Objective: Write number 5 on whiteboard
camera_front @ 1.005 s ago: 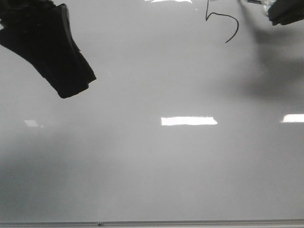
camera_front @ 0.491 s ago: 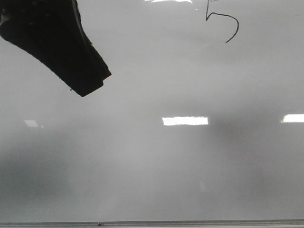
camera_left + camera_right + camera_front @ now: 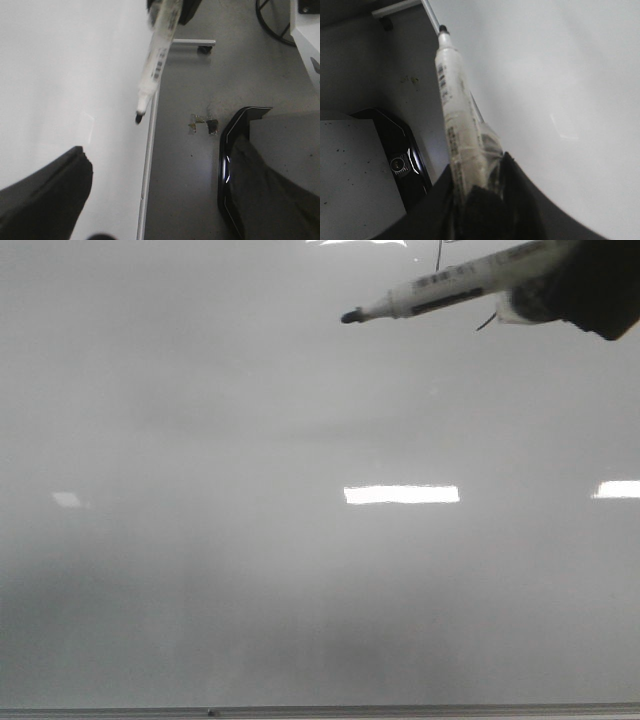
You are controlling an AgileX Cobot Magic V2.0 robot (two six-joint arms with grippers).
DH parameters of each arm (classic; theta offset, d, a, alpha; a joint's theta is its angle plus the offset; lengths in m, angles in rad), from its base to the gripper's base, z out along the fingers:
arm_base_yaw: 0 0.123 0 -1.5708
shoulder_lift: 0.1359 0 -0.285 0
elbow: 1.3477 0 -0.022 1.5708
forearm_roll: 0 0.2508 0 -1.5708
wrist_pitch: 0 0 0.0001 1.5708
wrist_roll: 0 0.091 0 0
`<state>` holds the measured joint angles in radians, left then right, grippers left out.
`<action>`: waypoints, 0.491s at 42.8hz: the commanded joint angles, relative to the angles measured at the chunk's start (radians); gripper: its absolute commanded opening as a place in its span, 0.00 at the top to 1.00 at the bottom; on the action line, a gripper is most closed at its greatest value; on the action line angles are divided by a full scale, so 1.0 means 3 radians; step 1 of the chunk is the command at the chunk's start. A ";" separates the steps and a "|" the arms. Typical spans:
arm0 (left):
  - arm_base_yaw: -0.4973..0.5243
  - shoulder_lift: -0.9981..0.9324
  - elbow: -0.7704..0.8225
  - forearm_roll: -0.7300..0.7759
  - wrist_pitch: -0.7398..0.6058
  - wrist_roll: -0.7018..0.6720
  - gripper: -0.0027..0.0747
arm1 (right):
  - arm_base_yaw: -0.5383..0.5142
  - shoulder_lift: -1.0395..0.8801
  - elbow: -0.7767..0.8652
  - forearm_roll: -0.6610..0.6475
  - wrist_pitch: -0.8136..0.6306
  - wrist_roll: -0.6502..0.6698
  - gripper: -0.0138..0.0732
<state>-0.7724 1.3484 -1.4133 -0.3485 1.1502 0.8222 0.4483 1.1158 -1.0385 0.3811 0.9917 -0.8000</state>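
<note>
The whiteboard (image 3: 300,590) fills the front view, glossy and pale grey. Near its top right, the number 5 (image 3: 438,255) shows only as short black strokes, the rest hidden behind a white marker (image 3: 450,285). My right gripper (image 3: 590,285) is shut on the marker's rear end, and the black tip (image 3: 350,316) points left. The right wrist view shows the marker (image 3: 451,105) clamped in my right gripper (image 3: 477,175), beside the whiteboard (image 3: 560,75). My left gripper (image 3: 160,200) is open and empty by the whiteboard's edge (image 3: 149,150), and the marker tip (image 3: 138,118) hangs ahead of it.
Bright rectangular light reflections (image 3: 400,494) lie on the board. A thin metal frame (image 3: 320,710) runs along its near edge. Beyond the edge there is grey floor with a black glossy-edged unit (image 3: 227,165) (image 3: 402,160), a caster foot (image 3: 202,48) and a black cable (image 3: 270,25).
My left gripper, seen at the upper left before, has left the front view. My right gripper has come in from the top right with the marker, which now covers part of the 5.
</note>
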 commanded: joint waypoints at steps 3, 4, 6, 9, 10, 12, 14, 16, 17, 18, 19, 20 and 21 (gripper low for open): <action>-0.0274 -0.0092 -0.0090 0.0051 -0.0196 -0.0002 0.26 | 0.0250 -0.0067 -0.0122 0.0104 -0.0233 0.0025 0.91; -0.0309 -0.0092 -0.0090 0.0058 -0.0196 -0.0002 0.26 | 0.0276 -0.0067 -0.0122 0.0136 -0.0238 0.0025 0.91; -0.0353 -0.0076 -0.0090 0.0072 -0.0203 -0.0002 0.26 | 0.0337 -0.0067 -0.0122 0.0204 -0.0250 0.0025 0.91; -0.0389 -0.0052 -0.0090 0.0072 -0.0180 -0.0011 0.26 | 0.0402 -0.0067 -0.0123 0.0271 -0.0289 0.0025 0.91; -0.0397 -0.0035 -0.0090 0.0066 -0.0171 -0.0019 0.26 | 0.0422 -0.0067 -0.0123 0.0293 -0.0301 0.0025 0.91; -0.0411 -0.0008 -0.0090 0.0066 -0.0162 -0.0024 0.26 | 0.0464 -0.0067 -0.0123 0.0331 -0.0308 0.0021 0.91; -0.0411 0.0021 -0.0090 0.0066 -0.0162 -0.0050 0.26 | 0.0498 -0.0067 -0.0123 0.0360 -0.0308 0.0021 0.91; -0.0411 0.0047 -0.0090 0.0066 -0.0162 -0.0050 0.26 | 0.0528 -0.0067 -0.0123 0.0375 -0.0305 0.0021 0.91; -0.0411 0.0066 -0.0090 0.0066 -0.0162 -0.0050 0.27 | 0.0540 -0.0071 -0.0123 0.0391 -0.0305 0.0021 0.91; -0.0411 0.0081 -0.0090 0.0066 -0.0162 -0.0051 0.28 | 0.0550 -0.0071 -0.0123 0.0406 -0.0309 0.0021 0.91; -0.0411 0.0090 -0.0090 0.0066 -0.0162 -0.0057 0.29 | 0.0559 -0.0071 -0.0123 0.0421 -0.0312 0.0021 0.91; -0.0411 0.0100 -0.0090 0.0066 -0.0162 -0.0057 0.31 | 0.0567 -0.0071 -0.0123 0.0435 -0.0321 0.0019 0.91; -0.0411 0.0113 -0.0090 0.0066 -0.0162 -0.0057 0.33 | 0.0571 -0.0071 -0.0123 0.0439 -0.0326 0.0019 0.91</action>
<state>-0.8899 1.4010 -1.4133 -0.3040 1.1398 0.8181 0.6125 1.1158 -1.0385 0.4625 0.9460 -0.7959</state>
